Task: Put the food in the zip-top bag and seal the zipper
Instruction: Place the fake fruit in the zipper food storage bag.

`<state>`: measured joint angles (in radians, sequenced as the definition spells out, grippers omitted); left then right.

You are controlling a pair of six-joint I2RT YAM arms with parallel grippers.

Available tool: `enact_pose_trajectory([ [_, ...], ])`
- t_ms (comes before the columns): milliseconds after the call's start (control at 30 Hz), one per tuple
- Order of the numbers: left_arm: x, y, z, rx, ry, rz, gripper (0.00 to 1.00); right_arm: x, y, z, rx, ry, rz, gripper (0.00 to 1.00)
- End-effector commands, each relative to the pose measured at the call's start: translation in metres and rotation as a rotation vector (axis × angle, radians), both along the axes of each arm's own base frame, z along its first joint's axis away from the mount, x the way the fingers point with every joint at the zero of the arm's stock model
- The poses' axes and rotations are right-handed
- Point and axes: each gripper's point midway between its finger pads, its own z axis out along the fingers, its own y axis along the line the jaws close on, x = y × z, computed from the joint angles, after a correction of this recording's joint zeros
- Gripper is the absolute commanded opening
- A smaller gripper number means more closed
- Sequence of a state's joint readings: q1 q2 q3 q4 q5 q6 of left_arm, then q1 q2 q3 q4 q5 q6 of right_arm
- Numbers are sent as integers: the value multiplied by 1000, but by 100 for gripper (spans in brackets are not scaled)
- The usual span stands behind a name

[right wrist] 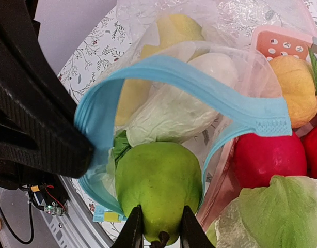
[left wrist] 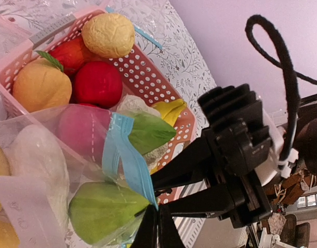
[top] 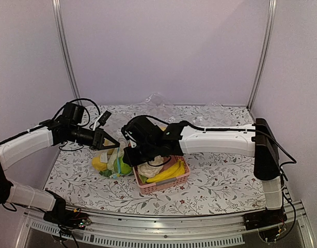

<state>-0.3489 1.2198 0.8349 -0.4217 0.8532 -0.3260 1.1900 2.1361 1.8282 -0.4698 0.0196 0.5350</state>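
While the left claw [left wrist: 156, 221] pinches shut on the zipper [left wrist: 123, 155], the right claw [right wrist: 158, 235] narrowly grips the green fruit [right wrist: 156, 178] at the mouth of the zip-top bag [right wrist: 236, 67]. The top view shows the bag resting on the worktop [top: 225, 175], just beside the pink basket [top: 161, 186].
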Motion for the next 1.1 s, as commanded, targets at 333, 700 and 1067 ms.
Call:
enact_pose_trajectory([
  [333,-4,-8,3,-35,-13,-40,0,9,8,6,128,79,-40,17],
  [700,-1,-5,-1,-2,-12,-17,0,27,-1,50,296,16,-152,17],
  [1067,-3,-9,3,-36,1,-40,0,36,-5,72,379,-26,-194,18],
])
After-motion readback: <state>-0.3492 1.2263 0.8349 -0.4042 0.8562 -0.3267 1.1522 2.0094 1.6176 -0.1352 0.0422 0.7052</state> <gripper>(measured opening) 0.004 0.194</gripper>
